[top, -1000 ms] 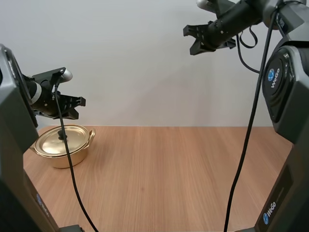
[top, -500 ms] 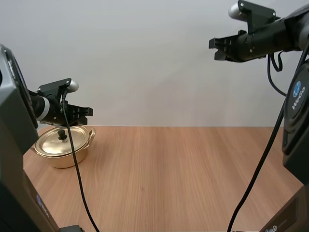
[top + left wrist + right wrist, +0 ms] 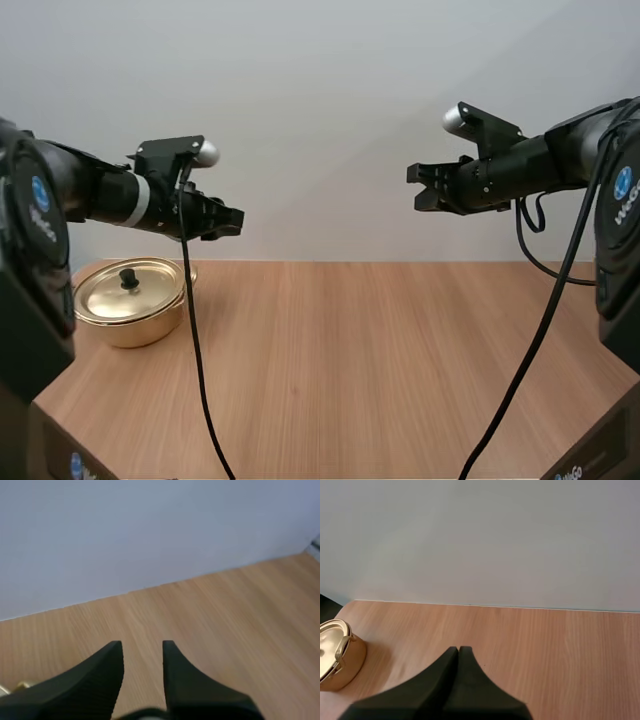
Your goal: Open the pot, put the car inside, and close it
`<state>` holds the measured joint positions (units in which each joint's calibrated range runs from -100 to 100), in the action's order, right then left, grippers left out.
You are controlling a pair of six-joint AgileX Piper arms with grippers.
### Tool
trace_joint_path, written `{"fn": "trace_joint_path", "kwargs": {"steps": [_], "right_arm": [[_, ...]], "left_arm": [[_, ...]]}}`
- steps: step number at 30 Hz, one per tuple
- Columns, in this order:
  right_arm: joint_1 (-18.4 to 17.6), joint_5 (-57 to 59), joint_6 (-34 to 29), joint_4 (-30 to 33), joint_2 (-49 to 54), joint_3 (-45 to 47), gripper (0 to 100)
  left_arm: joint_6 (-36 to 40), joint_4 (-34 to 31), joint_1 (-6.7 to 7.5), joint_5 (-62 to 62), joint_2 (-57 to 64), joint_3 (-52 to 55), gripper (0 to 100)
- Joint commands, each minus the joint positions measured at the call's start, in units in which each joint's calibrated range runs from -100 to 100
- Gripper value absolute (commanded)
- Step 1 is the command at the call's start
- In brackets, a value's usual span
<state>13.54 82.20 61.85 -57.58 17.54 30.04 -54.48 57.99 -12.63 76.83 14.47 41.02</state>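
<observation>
Wood table (image 3: pixel 380 370), gold pot (image 3: pixel 130 318) at frame's left edge, lid (image 3: pixel 112 292) on. Left gripper (image 3: pixel 236 221) hangs just above and right of the pot, jaws narrowly apart, empty. Right gripper (image 3: pixel 413 188) at upper right, high over the table, jaws pressed together, empty.

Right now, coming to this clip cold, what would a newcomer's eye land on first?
A shiny gold pot with its lid on stands near the left edge of the wooden table. Both arms hover well above the tabletop. The left gripper is open, up and just to the right of the pot, and the right gripper is shut over the table's right side.
</observation>
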Motion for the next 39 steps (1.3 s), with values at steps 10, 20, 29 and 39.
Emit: {"fn": "trace_joint_path", "kwargs": {"steps": [10,20,29,39], "right_arm": [[-1.1,-5.7,0.0,3.4,0.0,0.8,0],[-1.1,-16.5,12.3,-3.9,1.4,18.5,0],[-1.1,-20.9,21.6,-9.6,6.7,28.5,0],[-1.1,-20.7,21.3,-8.4,6.7,34.8,0]], "left_arm": [[0.0,5.4,7.66,-47.3,9.6,14.3,61],[0.0,9.1,7.66,-55.7,15.7,24.1,42],[1.5,11.6,8.27,-65.1,27.5,30.2,0],[1.5,15.5,16.84,-85.7,37.3,32.3,0]]}}
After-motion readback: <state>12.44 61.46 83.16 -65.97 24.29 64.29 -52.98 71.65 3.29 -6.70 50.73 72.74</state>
